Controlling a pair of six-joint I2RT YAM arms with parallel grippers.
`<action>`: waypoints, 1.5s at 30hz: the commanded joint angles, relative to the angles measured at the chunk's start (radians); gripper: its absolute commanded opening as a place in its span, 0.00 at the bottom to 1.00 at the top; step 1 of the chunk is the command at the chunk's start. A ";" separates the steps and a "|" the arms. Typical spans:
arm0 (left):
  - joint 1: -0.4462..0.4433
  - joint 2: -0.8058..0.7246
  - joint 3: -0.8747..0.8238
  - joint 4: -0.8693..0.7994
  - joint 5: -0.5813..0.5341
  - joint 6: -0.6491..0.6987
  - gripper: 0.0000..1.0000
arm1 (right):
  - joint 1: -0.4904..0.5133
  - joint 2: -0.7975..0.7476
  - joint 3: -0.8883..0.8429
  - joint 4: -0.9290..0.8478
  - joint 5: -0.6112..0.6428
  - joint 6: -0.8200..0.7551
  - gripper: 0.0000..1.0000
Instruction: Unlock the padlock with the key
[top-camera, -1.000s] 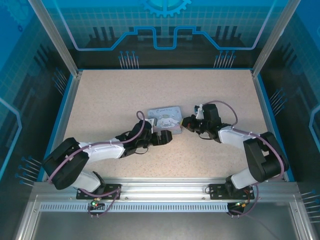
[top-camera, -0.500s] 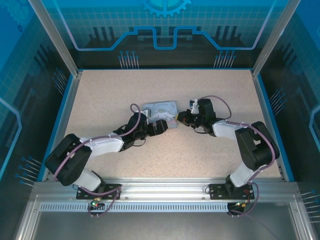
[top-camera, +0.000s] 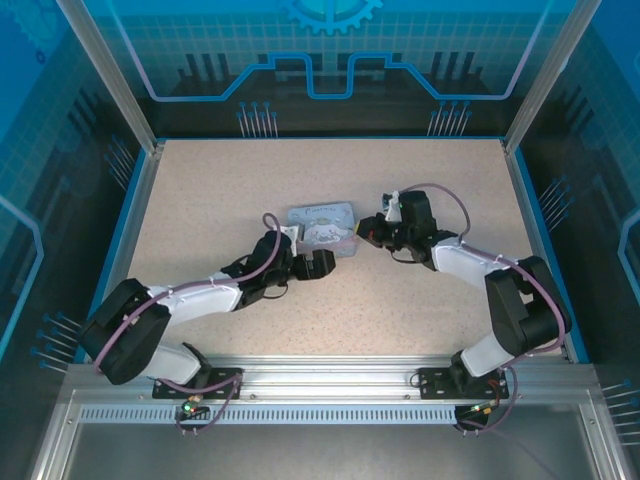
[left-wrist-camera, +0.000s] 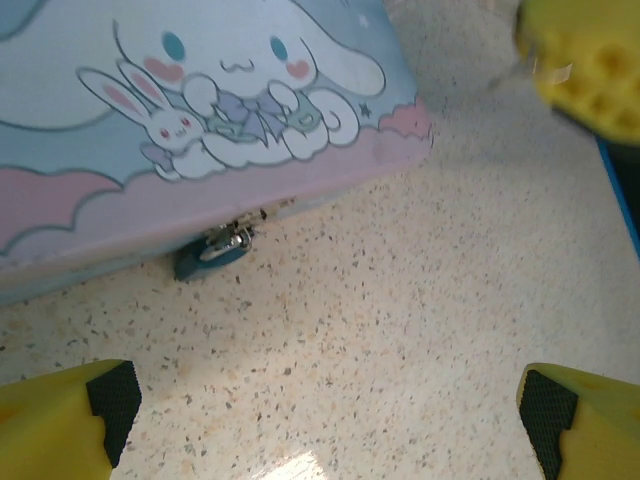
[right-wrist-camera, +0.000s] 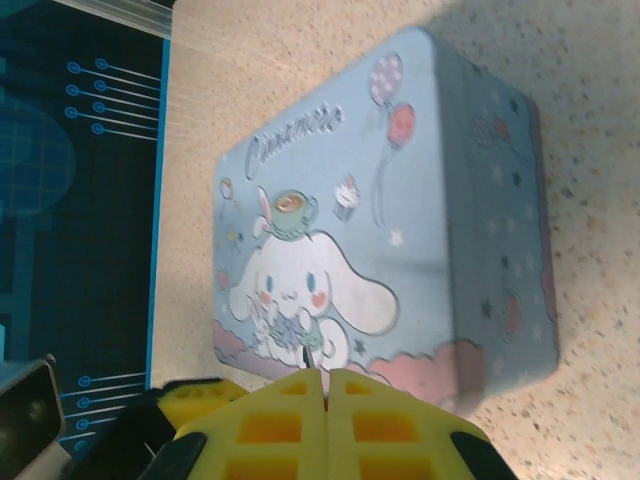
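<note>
Table – speckled top, cartoon-printed tin near centre, one arm each side. L gripper just short of tin's near side, jaws wide, nothing held; R gripper at tin's right end, jaws pressed together. Small blue padlock at tin's clasp – resting on table against the wall facing L gripper.

Blue padlock, pastel blue-and-pink cartoon-printed tin, speckled beige table.

Overhead wide; wrist cams close, sharing tin.
</note>
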 joint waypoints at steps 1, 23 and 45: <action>-0.023 0.031 0.012 -0.031 -0.054 0.100 0.99 | 0.010 0.058 0.075 -0.047 0.004 -0.019 0.00; -0.085 0.330 0.063 0.264 -0.234 0.251 0.99 | 0.030 0.243 0.200 -0.058 -0.013 0.004 0.00; -0.097 0.399 0.121 0.382 -0.158 0.186 0.99 | 0.051 0.275 0.196 -0.053 -0.005 0.009 0.00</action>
